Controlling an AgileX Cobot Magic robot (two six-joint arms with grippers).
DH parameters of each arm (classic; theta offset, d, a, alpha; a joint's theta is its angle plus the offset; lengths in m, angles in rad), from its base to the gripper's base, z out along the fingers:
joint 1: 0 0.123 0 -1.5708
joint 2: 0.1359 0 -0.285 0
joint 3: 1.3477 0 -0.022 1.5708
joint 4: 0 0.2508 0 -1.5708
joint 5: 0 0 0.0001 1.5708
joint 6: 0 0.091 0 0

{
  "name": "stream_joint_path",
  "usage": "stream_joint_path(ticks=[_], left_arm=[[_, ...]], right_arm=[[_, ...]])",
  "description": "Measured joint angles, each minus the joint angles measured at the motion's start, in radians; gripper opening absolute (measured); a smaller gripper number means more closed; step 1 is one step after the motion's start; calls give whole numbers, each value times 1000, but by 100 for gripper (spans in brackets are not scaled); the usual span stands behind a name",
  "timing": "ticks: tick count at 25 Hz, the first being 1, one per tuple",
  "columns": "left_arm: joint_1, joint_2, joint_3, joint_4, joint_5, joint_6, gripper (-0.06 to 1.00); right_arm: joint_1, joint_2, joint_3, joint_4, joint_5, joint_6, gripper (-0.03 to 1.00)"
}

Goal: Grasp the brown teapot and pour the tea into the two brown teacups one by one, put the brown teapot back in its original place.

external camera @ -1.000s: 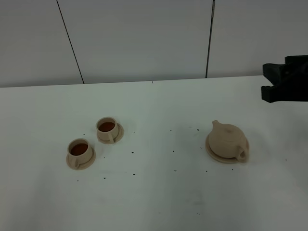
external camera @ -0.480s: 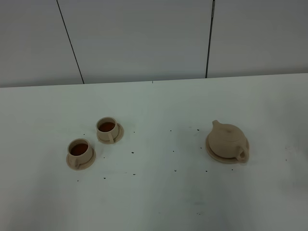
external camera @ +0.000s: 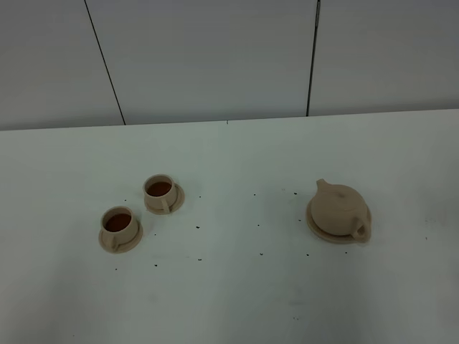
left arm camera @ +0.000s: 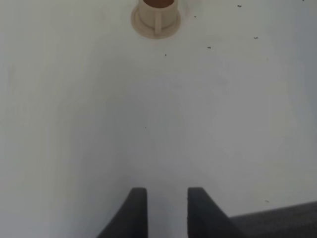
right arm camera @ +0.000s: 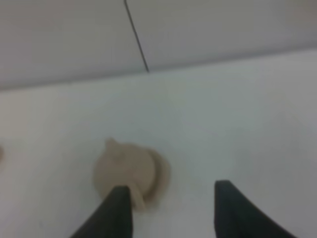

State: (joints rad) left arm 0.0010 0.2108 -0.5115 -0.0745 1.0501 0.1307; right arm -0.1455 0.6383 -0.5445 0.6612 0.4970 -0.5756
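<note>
Arm gone, tea poured

The right gripper (right arm camera: 168, 210), open and empty, has withdrawn from the overhead view; teapot (external camera: 338, 208) sits on its plate (external camera: 315, 231), both teacups (external camera: 118, 223) full, so the task looks complete.

Even, soft overhead light, faint shadows; the right wrist view is blurred.

Table layout: cups left, teapot right.

Teapot (external camera: 338, 208) sits on its plate (external camera: 315, 228), right of centre on the table (external camera: 237, 301), spout to far left, handle to near right. Two teacups well apart from it on the left, each on a saucer: one farther (external camera: 160, 190), one nearer and further left (external camera: 118, 223). Wall (external camera: 215, 57) behind.
</note>
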Motion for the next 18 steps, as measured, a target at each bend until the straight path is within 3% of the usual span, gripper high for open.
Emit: stream_joint_path(ticks=[8,18], left_arm=[[0,0,0,0,0,0,27],[0,0,0,0,0,0,27]], right_arm=[[-16,-228,-30,-375,262,368,37],[-16,-483,-30,-519,521,488,37]])
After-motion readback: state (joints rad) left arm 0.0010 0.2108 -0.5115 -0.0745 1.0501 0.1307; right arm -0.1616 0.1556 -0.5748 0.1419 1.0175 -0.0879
